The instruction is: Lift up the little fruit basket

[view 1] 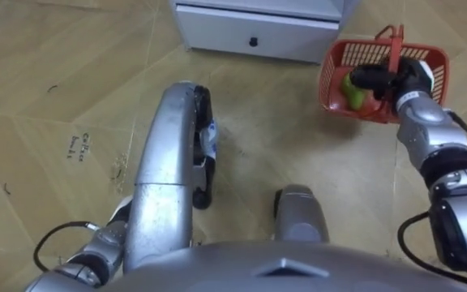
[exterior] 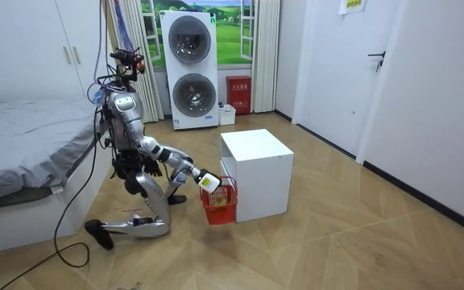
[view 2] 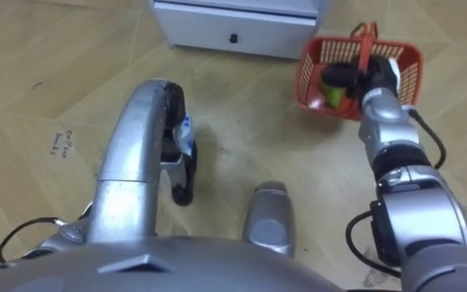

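Note:
The fruit basket (view 1: 428, 61) is red plastic mesh with an upright handle, and green fruit (view 1: 352, 91) lies inside it. It hangs tilted in front of the white cabinet, at the upper right of the eye views. My right hand (view 1: 383, 81) reaches out over it, its dark fingers curled round the handle. In the room view I kneel on the floor beside the cabinet, with the basket (exterior: 218, 205) at the end of my outstretched right arm. My left hand (view 1: 87, 261) sits low at the lower left beside my thigh.
A white cabinet (view 1: 258, 32) with a drawer and a dark knob stands straight ahead, close behind the basket. In the room view a bed (exterior: 22, 153) is behind me and stacked washing machines (exterior: 190, 68) stand at the far wall. Wooden floor lies around me.

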Robot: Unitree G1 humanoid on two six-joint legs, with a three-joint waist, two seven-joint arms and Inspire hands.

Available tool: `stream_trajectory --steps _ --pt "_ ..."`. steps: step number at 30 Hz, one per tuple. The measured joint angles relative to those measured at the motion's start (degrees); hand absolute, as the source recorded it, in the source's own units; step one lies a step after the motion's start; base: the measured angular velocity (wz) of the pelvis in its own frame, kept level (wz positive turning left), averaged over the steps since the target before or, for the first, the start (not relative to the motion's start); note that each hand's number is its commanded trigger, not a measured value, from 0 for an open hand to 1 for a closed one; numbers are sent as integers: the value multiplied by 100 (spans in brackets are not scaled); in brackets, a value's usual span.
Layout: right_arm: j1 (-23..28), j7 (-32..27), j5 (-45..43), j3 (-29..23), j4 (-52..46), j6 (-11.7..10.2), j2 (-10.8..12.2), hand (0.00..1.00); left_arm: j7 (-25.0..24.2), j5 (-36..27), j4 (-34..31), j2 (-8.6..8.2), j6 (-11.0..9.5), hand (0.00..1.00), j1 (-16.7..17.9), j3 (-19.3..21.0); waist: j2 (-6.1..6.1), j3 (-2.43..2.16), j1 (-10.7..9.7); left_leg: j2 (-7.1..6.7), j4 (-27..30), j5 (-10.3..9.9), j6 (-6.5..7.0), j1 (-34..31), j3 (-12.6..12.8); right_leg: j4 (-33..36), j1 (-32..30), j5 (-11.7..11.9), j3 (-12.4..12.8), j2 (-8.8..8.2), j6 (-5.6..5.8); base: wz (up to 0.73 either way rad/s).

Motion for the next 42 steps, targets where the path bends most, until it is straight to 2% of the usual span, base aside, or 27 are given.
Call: stream_trajectory --steps 2,3,5,6,8,9,10,11,12,13,14,15,16,17,18,19,20,21,22,23,24,25,28,32,34,37,42 --pt "-24 5 14 10 -44 5 6 100 4 0 -8 -8 32 0 -16 49 83 -40 23 9 -74 -16 36 93 -4 -277 85 -60 98 177 33 -9" --pt "-23 9 16 11 -104 24 16 100 2 -1 -8 -8 69 0 -79 62 155 -79 24 18 -230 -27 62 182 -4 -538 88 -65 162 273 37 -18" --pt "-24 9 14 28 -222 96 22 100 2 0 91 -9 145 0 -86 110 199 -90 95 67 -641 -11 99 438 -3 -1112 80 -78 253 317 63 -36" --pt "-24 10 14 29 -243 149 43 100 1 12 104 -10 214 0 -59 237 212 -101 172 128 -1059 13 96 692 -4 -1675 95 -78 287 322 63 -57" --pt "-23 1 54 25 -442 224 55 100 -12 126 37 -12 279 0 87 420 224 -123 240 177 -1809 194 88 1069 -4 -2739 174 -73 300 305 71 -60" --pt "14 -18 129 26 -603 235 65 100 -16 159 0 -9 347 0 203 519 229 -127 246 210 -2329 298 89 1391 18 -3569 374 -50 268 299 112 -55" --pt "84 -70 165 25 -822 236 70 100 -9 218 -77 -3 396 0 350 619 225 -129 232 208 -2847 393 79 1732 38 -4347 584 136 252 288 193 -49" --pt "131 -112 159 20 -948 236 78 100 -4 239 -95 -5 408 0 431 698 213 -138 219 206 -3121 448 103 1898 82 -4685 655 318 248 282 207 -39" --pt "252 -177 67 3 -1129 236 101 100 14 302 -99 -14 446 0 515 873 156 -146 203 218 -3686 580 138 2282 156 -5140 722 909 204 227 228 -34" --pt "375 -189 -1 5 -1157 245 122 100 71 377 -103 -13 461 0 577 981 122 -162 258 230 -4239 703 157 2671 209 -5445 709 1685 192 209 270 -38" --pt "451 -211 -31 5 -1172 246 122 100 109 386 -104 -11 458 0 593 1005 124 -163 309 250 -4542 773 150 2885 205 -5578 677 2167 165 219 285 -55" --pt "551 -224 -106 5 -1202 248 150 100 202 388 -133 16 453 0 626 1029 166 -186 353 357 -5075 916 131 3241 162 -5711 483 2252 103 273 231 -76" --pt "621 -237 -148 5 -1348 248 172 100 303 388 -108 46 433 0 621 1058 187 -186 417 476 -5553 1075 77 3538 157 -5856 119 1811 -26 327 210 -77" --pt "679 -237 -209 4 -1422 243 169 100 371 388 -81 49 411 0 616 1070 221 -193 428 525 -5796 1154 41 3718 140 -6046 -34 1633 -171 352 218 -61" --pt "777 -244 -321 -36 -1517 228 156 100 474 385 -51 58 365 0 620 1076 323 -225 411 580 -6216 1307 -39 4021 -3 -6631 -216 1447 -459 438 211 -36" --pt "841 -303 -415 -100 -1596 221 143 100 553 379 -42 61 317 0 615 1070 407 -236 391 678 -6552 1429 -122 4326 -54 -7319 -358 1412 -671 531 202 -24" --pt "900 -362 -439 -113 -1692 220 126 100 592 382 -44 61 302 0 607 1075 436 -233 384 721 -6702 1483 -157 4471 -54 -7729 -383 1428 -730 589 180 -12" --pt "993 -443 -459 -123 -1872 190 118 100 624 378 -53 82 291 0 603 1090 431 -239 378 757 -6945 1554 -246 4740 -51 -8644 -353 1679 -789 675 108 17" --pt "1037 -493 -458 -158 -1939 142 113 100 639 387 -83 29 325 0 622 1169 509 -247 320 806 -7097 1612 -347 4985 -105 -8881 -177 2028 -970 729 20 10" --pt "1038 -533 -454 -169 -1966 135 140 100 640 393 -115 21 323 0 660 1192 490 -278 342 787 -7247 1677 -426 5127 -97 -9073 -56 2077 -1049 769 -65 0" --pt "1034 -570 -454 -183 -2098 70 166 100 616 410 -175 5 326 0 697 1231 510 -281 412 813 -7664 1852 -525 5380 -132 -9420 211 2227 -1132 883 -173 0" --pt "1121 -603 -448 -215 -2261 -22 165 100 609 447 -210 8 337 0 703 1265 506 -279 400 813 -8073 2044 -587 5602 -196 -9721 426 2341 -1248 918 -230 12" --pt "1417 -610 -437 -230 -2695 -53 158 100 609 448 -311 14 366 0 926 1408 438 -267 432 834 -8827 2370 -710 6191 -287 -10315 992 2522 -1402 1027 -331 20" --pt "1568 -543 -429 -255 -3285 -38 129 100 576 452 -318 4 541 0 1254 1448 358 -274 443 859 -9067 2422 -755 6487 -274 -10534 1268 2556 -1401 1119 -350 -2" --pt "1597 -471 -436 -276 -3516 -38 126 100 515 623 -321 -25 639 0 1397 1647 306 -273 434 848 -9158 2422 -755 6681 -276 -10749 1509 2593 -1420 1137 -329 4" --pt "1661 -335 -439 -273 -3754 -36 136 100 478 738 -394 -50 710 0 1506 1749 288 -290 449 818 -9247 2422 -755 6905 -276 -11067 1873 2682 -1477 1143 -286 9" --pt "1743 -105 -453 -263 -4189 1 169 100 477 894 -541 -102 853 0 1541 1870 296 -297 485 807 -9316 2422 -754 7031 -278 -11210 2046 2742 -1534 1147 -267 3"
